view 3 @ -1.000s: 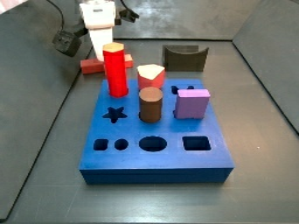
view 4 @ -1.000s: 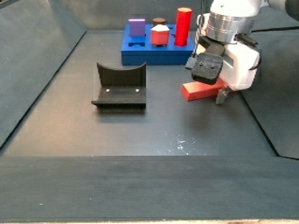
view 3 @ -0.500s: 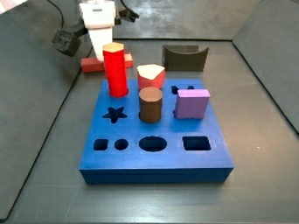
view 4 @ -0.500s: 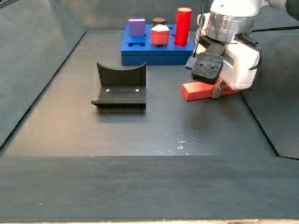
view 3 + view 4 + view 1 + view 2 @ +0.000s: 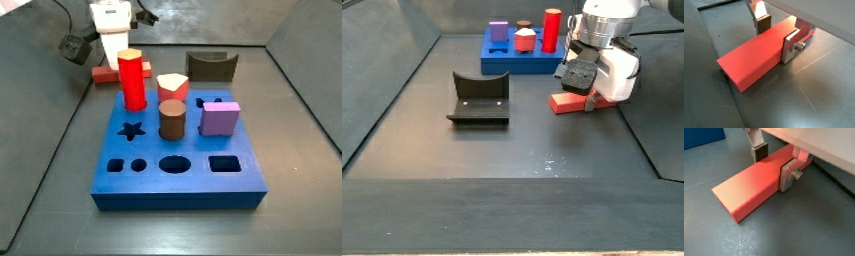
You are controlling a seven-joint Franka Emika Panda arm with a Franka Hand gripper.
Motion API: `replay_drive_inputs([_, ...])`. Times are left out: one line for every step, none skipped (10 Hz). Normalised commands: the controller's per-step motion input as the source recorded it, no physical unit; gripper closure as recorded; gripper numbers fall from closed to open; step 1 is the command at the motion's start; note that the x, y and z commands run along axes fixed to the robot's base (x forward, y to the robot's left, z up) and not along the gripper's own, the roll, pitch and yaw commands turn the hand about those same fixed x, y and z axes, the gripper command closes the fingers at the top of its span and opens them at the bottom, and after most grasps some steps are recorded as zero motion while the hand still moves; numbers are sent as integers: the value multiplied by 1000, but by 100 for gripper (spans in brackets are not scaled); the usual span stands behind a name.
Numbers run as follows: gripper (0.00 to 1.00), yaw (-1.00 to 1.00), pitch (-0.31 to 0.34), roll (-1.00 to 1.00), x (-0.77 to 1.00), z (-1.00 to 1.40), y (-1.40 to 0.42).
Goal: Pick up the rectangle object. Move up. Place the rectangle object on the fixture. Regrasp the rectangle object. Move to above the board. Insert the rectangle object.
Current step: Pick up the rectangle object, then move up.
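The rectangle object is a long salmon-red bar lying flat on the dark floor, also seen in the other wrist view. My gripper straddles it near its middle, with one silver finger plate against each long side, shut on the bar. In both side views the gripper is low at the floor over the bar, beside the blue board. The bar shows partly behind the red post. The dark fixture stands apart from the gripper and has nothing on it.
On the board stand a red hexagonal post, a brown cylinder and a purple block. The board sits clear of the far wall. Sloped dark walls enclose the floor; the gripper is near one side wall.
One second ago a dark finger showed beside the bar, apart from it. The fingers have since closed onto the bar. The bar still rests on the floor.
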Motion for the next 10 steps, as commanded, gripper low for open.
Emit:
replay_drive_inputs([100, 0, 0, 0, 0, 0, 0])
replay_drive_inputs([100, 0, 0, 0, 0, 0, 0])
replay_drive_inputs([100, 0, 0, 0, 0, 0, 0])
replay_drive_inputs([100, 0, 0, 0, 0, 0, 0])
replay_drive_inputs([100, 0, 0, 0, 0, 833, 0])
replay_drive_inputs([100, -41, -2, 5, -7, 843, 44])
replay_drive_inputs([100, -49, 26, 10, -29, 760, 48])
replay_drive_inputs([100, -49, 37, 17, -21, 669, 39])
replay_drive_inputs([100, -45, 48, 25, -17, 563, 30])
replay_drive_inputs([100, -41, 53, 36, -18, 444, 27])
